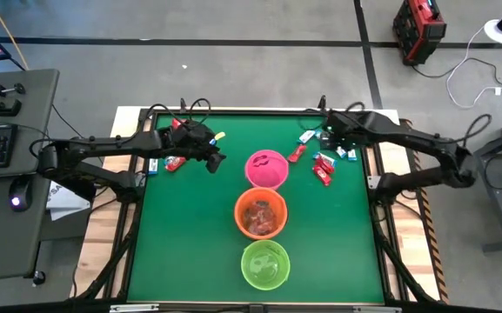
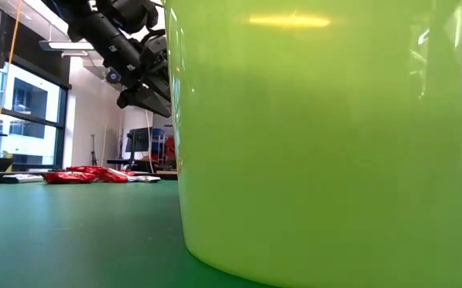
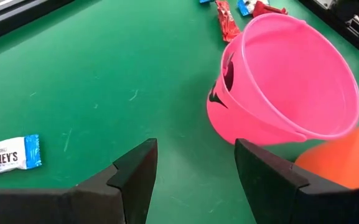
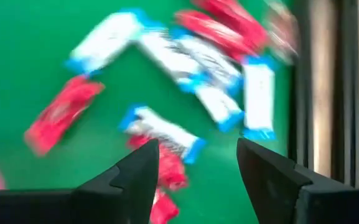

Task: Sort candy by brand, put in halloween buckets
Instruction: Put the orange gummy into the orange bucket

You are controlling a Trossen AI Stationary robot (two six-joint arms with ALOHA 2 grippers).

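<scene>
Green bench (image 1: 190, 252) under my left hand (image 1: 217, 160), open and empty, just left of the pink bucket (image 1: 266, 169). Orange bucket (image 1: 260, 213) and green bucket (image 1: 265, 264) line up nearer me. My right hand (image 1: 327, 130) hangs open right above the candy (image 1: 323, 165) cluster; wrappers there blur, so brands are unreadable.

"HERSHEY'S" is printed on a blue-and-white candy packet (image 3: 8, 160) lying on the green table (image 3: 104, 74).
</scene>
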